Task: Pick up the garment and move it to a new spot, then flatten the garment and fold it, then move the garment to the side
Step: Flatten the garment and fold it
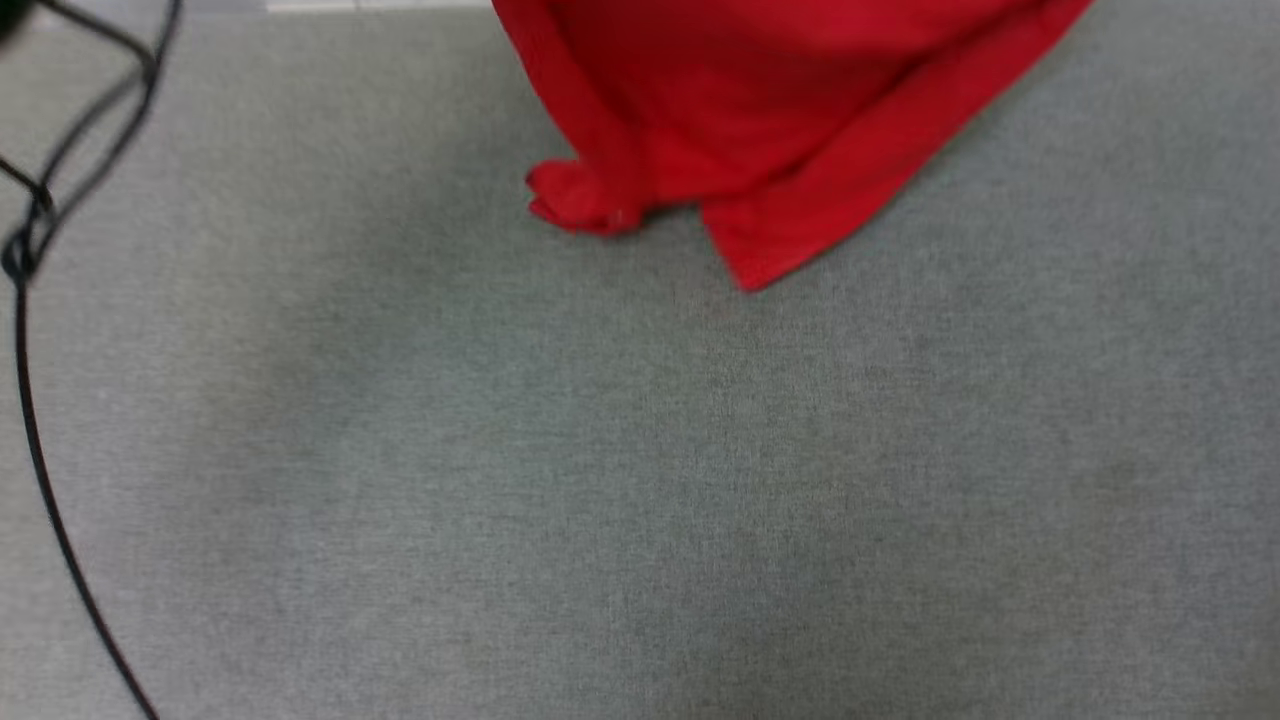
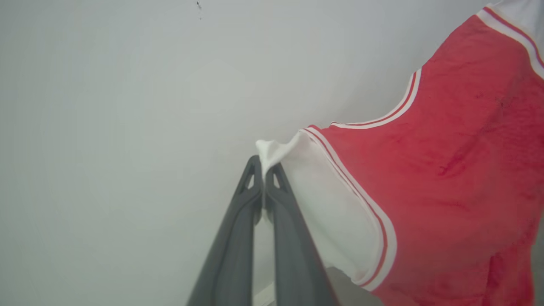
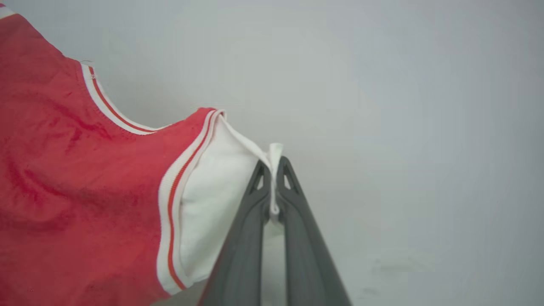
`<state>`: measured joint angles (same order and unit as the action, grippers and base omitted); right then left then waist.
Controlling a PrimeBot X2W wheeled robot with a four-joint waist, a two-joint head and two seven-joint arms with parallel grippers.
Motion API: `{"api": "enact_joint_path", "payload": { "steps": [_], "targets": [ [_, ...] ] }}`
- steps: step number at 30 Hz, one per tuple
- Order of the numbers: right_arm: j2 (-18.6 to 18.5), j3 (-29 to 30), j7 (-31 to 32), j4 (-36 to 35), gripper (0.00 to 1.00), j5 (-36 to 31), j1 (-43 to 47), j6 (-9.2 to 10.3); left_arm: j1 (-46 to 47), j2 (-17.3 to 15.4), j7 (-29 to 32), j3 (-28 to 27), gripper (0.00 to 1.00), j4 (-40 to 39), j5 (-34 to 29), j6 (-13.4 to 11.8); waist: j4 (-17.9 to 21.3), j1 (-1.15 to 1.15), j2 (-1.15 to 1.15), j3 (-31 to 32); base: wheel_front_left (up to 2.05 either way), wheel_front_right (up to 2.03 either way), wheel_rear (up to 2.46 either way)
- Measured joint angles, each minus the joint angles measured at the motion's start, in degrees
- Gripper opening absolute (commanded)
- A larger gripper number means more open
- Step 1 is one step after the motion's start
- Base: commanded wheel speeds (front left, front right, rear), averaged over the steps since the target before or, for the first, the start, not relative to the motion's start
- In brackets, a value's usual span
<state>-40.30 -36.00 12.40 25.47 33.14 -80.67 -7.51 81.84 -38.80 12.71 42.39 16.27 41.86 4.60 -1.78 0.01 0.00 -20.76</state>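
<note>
above the table [image 1: 640, 500] the shirt [image 1: 760, 120] hangs long-axis downward, top cut off from sight, blurred lower corners reaching the table; left gripper [image 2: 264, 171] and right gripper [image 3: 274, 170] each clamp a white sleeve [image 2: 331, 204].

Place: an indoor room, maybe an office or a lab.
Table top: grey woven cloth [image 1: 640, 500], across most of the frame.
Left edge: loose black cable [image 1: 19, 320].
Background: plain pale wall [image 2: 127, 106].
</note>
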Motion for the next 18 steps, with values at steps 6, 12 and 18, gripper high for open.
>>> {"api": "enact_joint_path", "payload": {
  "steps": [6, 12, 18],
  "targets": [
    [5.63, 1.33, -3.5, 8.22, 0.0, -8.39, -13.17, 0.0, 13.08, 3.75, -3.66, -0.92, 0.0, 8.78, -3.11, 1.37, 0.73, 0.0, 0.0, -5.38, 0.0, 0.0, 0.0],
    [10.0, 6.11, -10.06, 16.14, 0.0, -17.14, -24.44, 0.0, 23.27, 5.06, -7.6, -1.81, 0.0, 14.46, -4.34, 2.25, 1.44, 0.0, 0.0, -9.28, 0.0, 0.0, 0.0],
    [14.55, 8.18, -14.59, 22.2, 0.0, -22.24, -28.78, 0.0, 26.92, 4.49, -10.95, -1.64, 0.0, 18.82, -3.15, 2.72, 1.94, 0.0, 0.0, -11.01, 0.0, 0.0, 0.0]
  ]
}}
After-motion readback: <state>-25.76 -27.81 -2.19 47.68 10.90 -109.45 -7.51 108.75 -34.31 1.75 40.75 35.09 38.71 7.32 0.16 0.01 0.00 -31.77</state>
